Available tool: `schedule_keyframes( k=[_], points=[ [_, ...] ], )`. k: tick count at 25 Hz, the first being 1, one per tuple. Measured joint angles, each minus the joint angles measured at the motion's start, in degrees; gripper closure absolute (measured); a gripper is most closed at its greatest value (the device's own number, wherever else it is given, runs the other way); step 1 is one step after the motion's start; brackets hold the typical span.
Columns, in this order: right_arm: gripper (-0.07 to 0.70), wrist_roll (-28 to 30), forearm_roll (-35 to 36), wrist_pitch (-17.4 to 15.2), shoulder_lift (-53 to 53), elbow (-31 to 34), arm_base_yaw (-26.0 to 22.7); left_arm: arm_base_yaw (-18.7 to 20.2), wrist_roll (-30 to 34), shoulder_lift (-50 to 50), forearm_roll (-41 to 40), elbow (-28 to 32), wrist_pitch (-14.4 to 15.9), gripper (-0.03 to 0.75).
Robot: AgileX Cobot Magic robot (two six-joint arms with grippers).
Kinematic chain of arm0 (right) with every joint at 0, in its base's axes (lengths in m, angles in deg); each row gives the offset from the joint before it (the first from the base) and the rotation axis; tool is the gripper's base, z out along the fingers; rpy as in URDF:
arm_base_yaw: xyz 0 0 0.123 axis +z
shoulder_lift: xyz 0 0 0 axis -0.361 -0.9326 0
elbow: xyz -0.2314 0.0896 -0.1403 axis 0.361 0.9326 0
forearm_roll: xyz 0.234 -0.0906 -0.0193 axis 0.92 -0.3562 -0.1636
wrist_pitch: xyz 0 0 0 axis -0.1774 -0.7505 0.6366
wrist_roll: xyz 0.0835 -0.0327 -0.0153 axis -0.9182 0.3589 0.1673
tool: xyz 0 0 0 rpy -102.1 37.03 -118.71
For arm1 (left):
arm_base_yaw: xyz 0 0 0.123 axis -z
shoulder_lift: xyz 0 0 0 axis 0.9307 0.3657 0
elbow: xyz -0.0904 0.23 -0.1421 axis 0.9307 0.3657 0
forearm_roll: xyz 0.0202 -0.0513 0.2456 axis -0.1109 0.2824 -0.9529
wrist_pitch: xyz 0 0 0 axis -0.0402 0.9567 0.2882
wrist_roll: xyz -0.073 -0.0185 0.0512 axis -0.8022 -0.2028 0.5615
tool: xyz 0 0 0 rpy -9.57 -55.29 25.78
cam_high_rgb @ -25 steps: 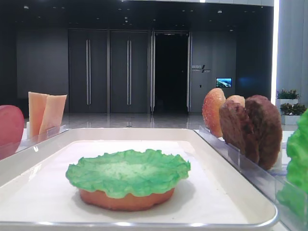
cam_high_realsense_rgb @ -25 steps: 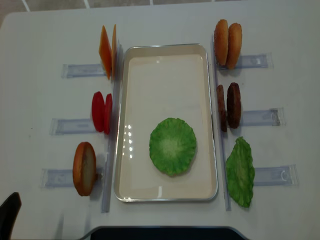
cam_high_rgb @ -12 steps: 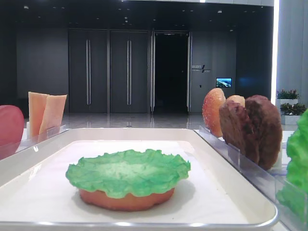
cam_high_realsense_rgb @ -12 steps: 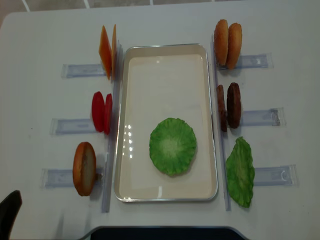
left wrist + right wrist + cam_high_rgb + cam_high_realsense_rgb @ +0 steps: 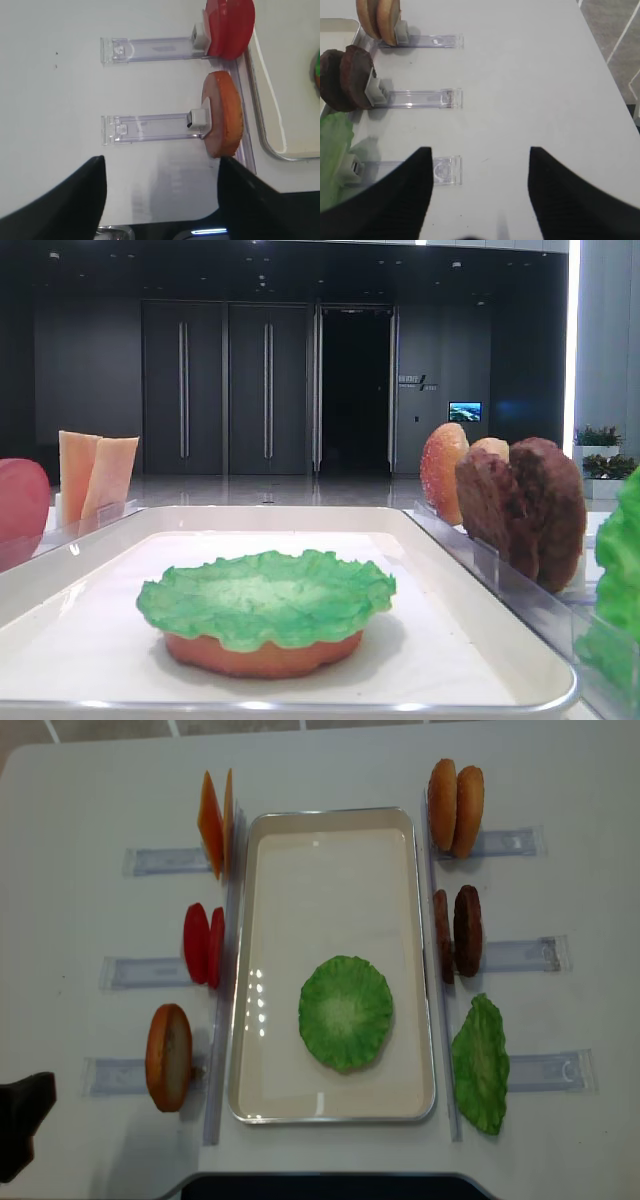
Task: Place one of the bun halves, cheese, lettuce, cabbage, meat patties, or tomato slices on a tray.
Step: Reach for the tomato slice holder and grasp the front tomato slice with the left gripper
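Your left gripper (image 5: 162,185): jaws spread wide, holding nothing, hovering over bare table (image 5: 90,780). Just ahead of it, one of the bun halves (image 5: 224,113) stands on edge in a clear holder rack (image 5: 150,128). Beyond that bun, the tomato slices (image 5: 229,27) stand in a second rack. The tray (image 5: 330,1106) rim lies to the gripper's right, past both racks.

Your right gripper (image 5: 479,187): jaws likewise wide apart, nothing between them. A leaf of lettuce (image 5: 332,150) stands in a rack just off its left finger. Ahead and left, the meat patties (image 5: 347,77) stand upright, two together. Farther ahead, two more bun halves in the last rack.

On the tray, between your two grippers: a second lettuce leaf (image 5: 346,1012) lying flat on top of a bun half (image 5: 262,654), toward the near end.

The cheese (image 5: 215,820): two slices upright, farthest rack ahead of your left gripper, beside the tray's far corner.
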Motion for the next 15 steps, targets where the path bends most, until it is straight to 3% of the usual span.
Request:
schedule_keyframes(
  k=[15],
  points=[
    [0.202, 0.00, 0.05, 0.00, 0.00, 0.00, 0.00, 0.00, -1.18, 25.43, 0.39, -11.72, 0.11, 0.192]
  ],
)
